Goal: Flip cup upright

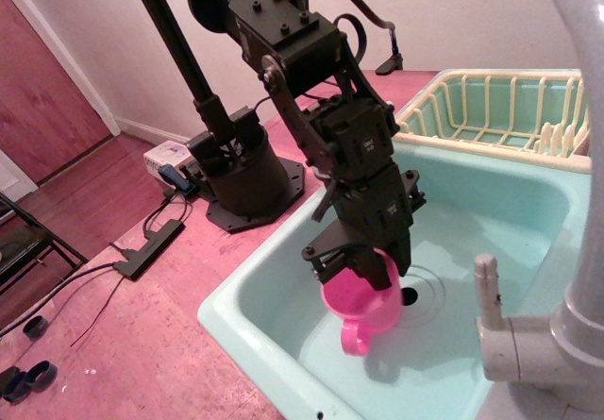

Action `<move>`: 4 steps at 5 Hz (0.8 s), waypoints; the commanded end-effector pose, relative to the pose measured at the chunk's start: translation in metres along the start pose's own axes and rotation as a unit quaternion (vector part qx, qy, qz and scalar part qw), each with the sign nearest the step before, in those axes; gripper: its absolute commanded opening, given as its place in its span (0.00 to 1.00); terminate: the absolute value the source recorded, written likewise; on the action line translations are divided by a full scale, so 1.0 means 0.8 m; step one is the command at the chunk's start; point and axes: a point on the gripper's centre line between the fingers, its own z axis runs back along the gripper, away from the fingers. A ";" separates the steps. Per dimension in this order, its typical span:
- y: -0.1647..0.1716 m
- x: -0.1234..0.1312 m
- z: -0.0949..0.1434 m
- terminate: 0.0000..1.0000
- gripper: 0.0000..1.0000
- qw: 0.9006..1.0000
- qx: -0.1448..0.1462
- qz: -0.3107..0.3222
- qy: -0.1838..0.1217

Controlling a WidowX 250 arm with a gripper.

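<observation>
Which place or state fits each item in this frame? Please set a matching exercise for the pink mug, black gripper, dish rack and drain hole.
1. small pink plastic mug
2. black gripper
3. pale yellow dish rack
4. round drain hole

a. beside the sink's far edge
b. clamped on the mug's rim
c. uncovered in the basin floor
d. held inside the basin

Pairs: 1-d, 2-b, 3-a, 4-c

We found ourselves in a room of a home turned into a makeshift robot test space, with a toy-like mint-green sink and a pale dish rack beside it, and a grey faucet rising at the right. The wooden floor, white baseboard, plain wall and reddish door looked domestic. A power strip with trailing cables and a robot base bolted to the pink worktop gave it the air of a lab.
</observation>
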 end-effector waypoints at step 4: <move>0.020 0.016 0.052 0.00 1.00 0.996 -0.036 0.083 -0.015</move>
